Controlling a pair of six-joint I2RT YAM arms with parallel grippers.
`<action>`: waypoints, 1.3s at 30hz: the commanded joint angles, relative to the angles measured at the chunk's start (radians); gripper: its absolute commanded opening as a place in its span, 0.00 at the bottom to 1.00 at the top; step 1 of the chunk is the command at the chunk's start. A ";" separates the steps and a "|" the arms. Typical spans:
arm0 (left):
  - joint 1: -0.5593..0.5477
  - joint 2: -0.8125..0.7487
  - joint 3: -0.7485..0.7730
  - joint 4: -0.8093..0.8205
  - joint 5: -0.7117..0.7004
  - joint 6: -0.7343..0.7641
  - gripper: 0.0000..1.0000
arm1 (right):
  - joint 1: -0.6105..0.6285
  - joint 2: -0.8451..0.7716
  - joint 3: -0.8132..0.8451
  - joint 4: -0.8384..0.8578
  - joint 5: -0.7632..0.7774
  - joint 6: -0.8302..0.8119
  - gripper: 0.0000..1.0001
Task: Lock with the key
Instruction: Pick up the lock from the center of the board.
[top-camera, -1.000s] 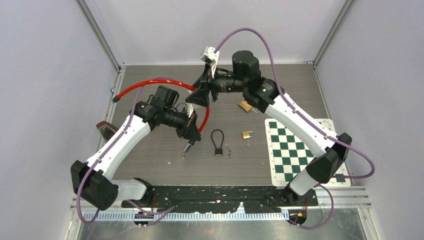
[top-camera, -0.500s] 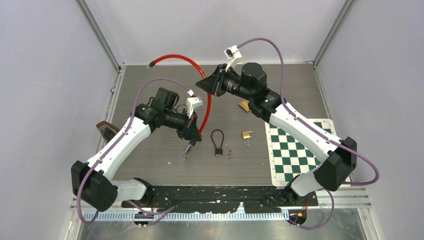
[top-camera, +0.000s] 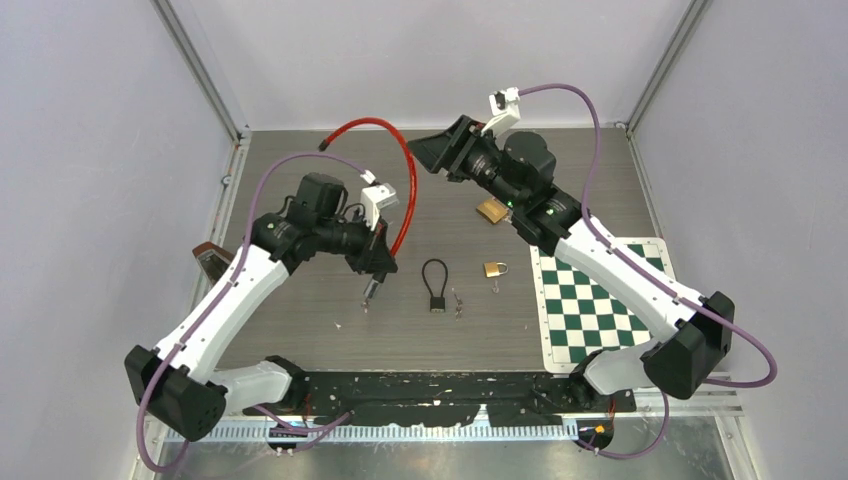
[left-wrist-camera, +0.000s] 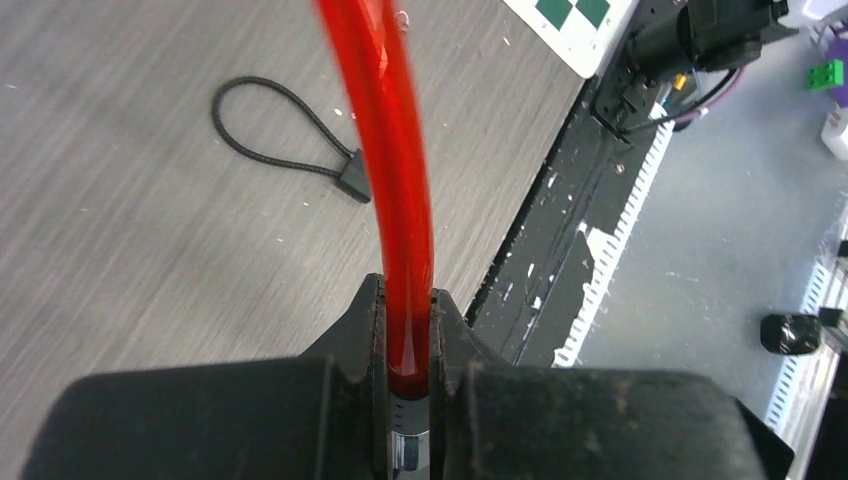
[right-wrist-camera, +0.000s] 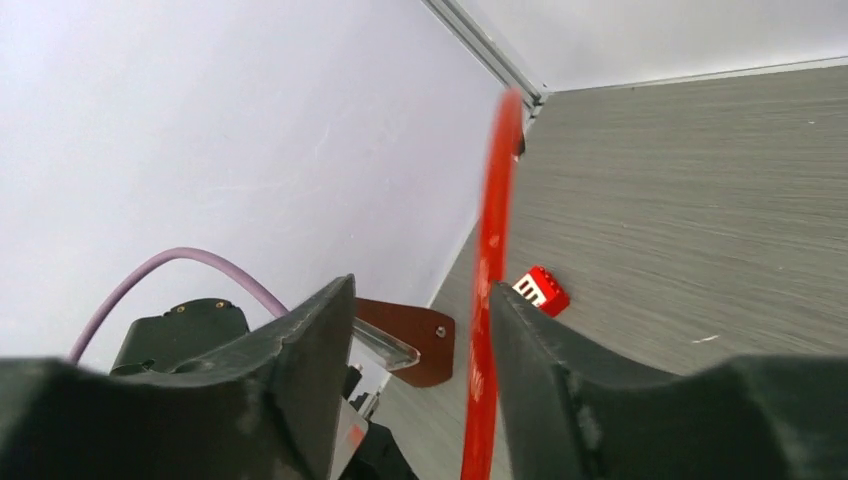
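Looks down on a dark wood-grain table (top-camera: 300, 320) between pale walls, two arms reaching in from the near edge; grips a red cable lock (top-camera: 405, 190) in the left gripper (top-camera: 378, 268), jaws pinched narrow on the cable near its lower end, a metal tip (top-camera: 369, 293) hanging just below toward the table; rises from that grip in a tall arc, up and back, with the free end (top-camera: 322, 146) in the air over the far left of the table; hovers the right gripper (top-camera: 420, 148) high beside the top of the arc, jaws apart and holding nothing; passes the red cable between the spread fingers (right-wrist-camera: 300, 360) in the right wrist view, with no clear touch on either

Lying near the middle of the table: a black loop lock (top-camera: 434, 285), small keys (top-camera: 458, 302) just beside it, a brass padlock (top-camera: 494, 269) near those, a second brass padlock (top-camera: 490, 211) farther back by the right arm; at the right, a green and white checkered mat (top-camera: 590, 300)

Looks springy, stiff enough to keep its own arc, so likely to swing or twist when one end moves; looks glossy, so apt to slip through a loose pinch; probably best taken close to the metal ends, not mid-span; as for the keys, seem thin and flat on the table, likely needing a fine fingertip pinch; cannot tell which key fits
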 joint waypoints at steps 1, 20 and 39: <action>0.000 -0.058 0.087 0.037 -0.077 -0.019 0.00 | -0.003 -0.070 -0.007 0.100 0.053 0.010 0.67; 0.000 -0.128 0.264 -0.057 -0.149 0.066 0.00 | -0.127 -0.159 -0.191 0.206 -0.122 -0.259 0.70; -0.082 -0.140 0.354 -0.114 0.337 0.035 0.00 | -0.072 0.371 -0.050 0.887 -0.631 -0.056 0.73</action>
